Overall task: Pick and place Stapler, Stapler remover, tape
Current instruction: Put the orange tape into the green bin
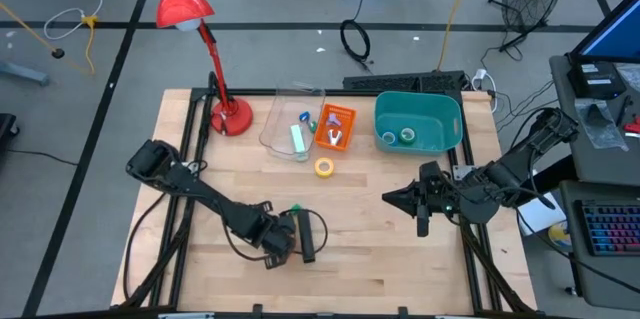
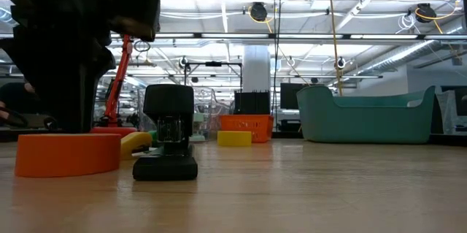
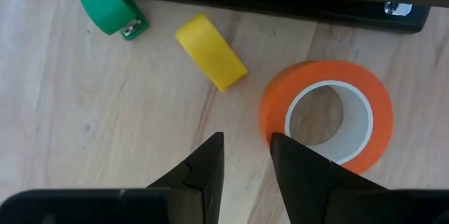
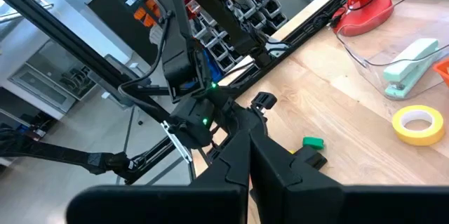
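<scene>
**Q:** While the left gripper (image 3: pixel 245 155) sits low and left of centre in the overhead frame, what are its fingers doing?

**A:** They stand slightly apart with nothing between them. One finger (image 3: pixel 298 164) is just at the outer wall of the orange tape (image 3: pixel 326 112); I cannot tell whether it touches. That roll lies flat on the table (image 1: pixel 380 259).

**Q:** What lies around it?

**A:** Just beyond the roll are a yellow block (image 3: pixel 210 52) and a small green piece (image 3: pixel 109 3), and past them the black stapler (image 1: pixel 308 235). In the table-level view the stapler stands right of the orange tape.

**Q:** And the other rolls?

**A:** The yellow tape (image 1: pixel 324 167) lies alone at the middle of the overhead frame. The blue tape (image 1: pixel 388 138) and green tape (image 1: pixel 408 136) lie side by side in the teal bin (image 1: pixel 445 119), upper right of centre.

**Q:** What else is there?

**A:** An orange pack (image 1: pixel 335 127) lies left of the bin; what it holds is too small to tell. Left of that, a clear tray (image 1: pixel 275 124) holds a mint stapler (image 1: pixel 298 139). A red lamp (image 1: pixel 230 117) stands by the tray.

**Q:** The right arm?

**A:** The right gripper (image 4: pixel 245 136) hovers right of centre, pointing left, its fingers pressed together and empty.
</scene>
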